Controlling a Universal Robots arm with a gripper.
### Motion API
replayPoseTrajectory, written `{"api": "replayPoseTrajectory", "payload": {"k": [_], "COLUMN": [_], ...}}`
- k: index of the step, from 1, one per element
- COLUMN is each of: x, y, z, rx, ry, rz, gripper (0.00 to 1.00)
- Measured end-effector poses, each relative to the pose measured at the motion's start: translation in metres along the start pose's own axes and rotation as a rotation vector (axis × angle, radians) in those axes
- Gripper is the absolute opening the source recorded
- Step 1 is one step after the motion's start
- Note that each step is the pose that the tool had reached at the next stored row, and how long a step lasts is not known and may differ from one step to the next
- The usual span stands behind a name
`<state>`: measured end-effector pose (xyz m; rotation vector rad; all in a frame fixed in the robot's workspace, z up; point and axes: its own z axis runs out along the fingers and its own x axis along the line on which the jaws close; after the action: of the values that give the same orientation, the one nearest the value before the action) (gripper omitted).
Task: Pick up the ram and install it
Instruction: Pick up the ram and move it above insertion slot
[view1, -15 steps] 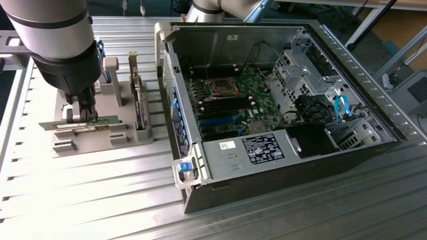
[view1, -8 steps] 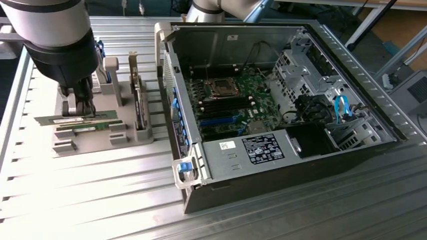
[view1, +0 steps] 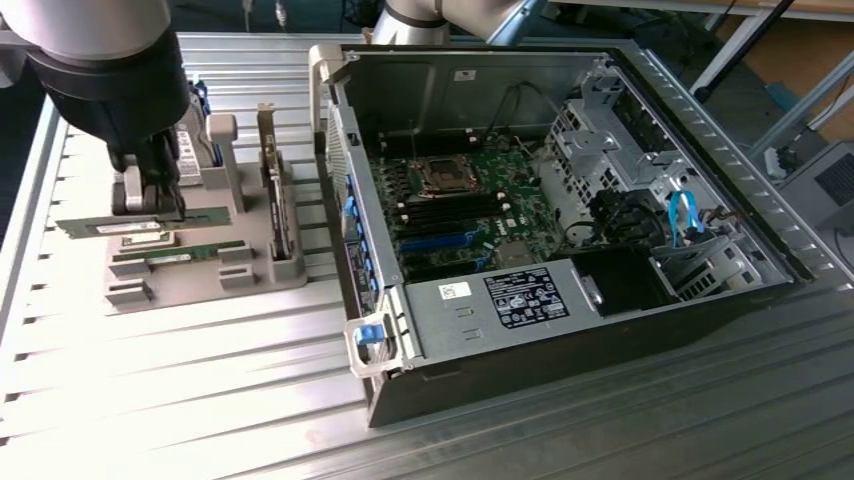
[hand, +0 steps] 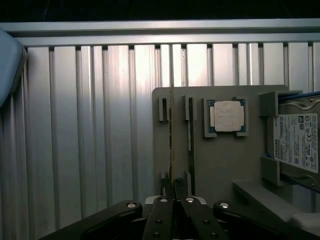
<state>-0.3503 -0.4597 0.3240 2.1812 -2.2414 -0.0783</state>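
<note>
Gripper (hand: 175, 186) is seen with jaws drawn narrow, nearly together; the ram is clamped between them. The fingertips are well clear of the table. Fingertips are lined up with one end of the ram (hand: 171, 135), a thin green stick held on edge above the grey holder (hand: 215, 165), close to the holder's outer edge. The ram is lifted clear of the small brackets. A second stick (hand: 191, 135) is stood on edge just beside it, parallel, in its own slot. Beyond that second stick, a square silver processor chip (hand: 226, 116) is laid flat in a framed recess of the same holder. Further on, a labelled hard drive (hand: 296, 142) is held at the holder's far side. The holder is set on a ribbed metal table (hand: 90, 135).

In the exterior view the arm (view1: 107, 60) is seen coming down over the holder at the exterior view's left. A dark expansion card (view1: 278, 215) is stood upright at the holder's edge nearest the computer. An open computer case (view1: 454, 80) is laid on its side on the table at the exterior view's right of the holder, close beside it. The motherboard (view1: 461, 205) is exposed inside.
</note>
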Motion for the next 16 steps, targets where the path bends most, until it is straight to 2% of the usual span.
{"api": "replayPoseTrajectory", "payload": {"k": [5,16], "x": [0.000,-0.001], "y": [0.0006,0.0023], "z": [-0.0136,-0.0512], "rx": [-0.0001,0.0000], "ry": [0.0001,0.0000], "rz": [0.000,0.000], "gripper": [0.12,0.12]}}
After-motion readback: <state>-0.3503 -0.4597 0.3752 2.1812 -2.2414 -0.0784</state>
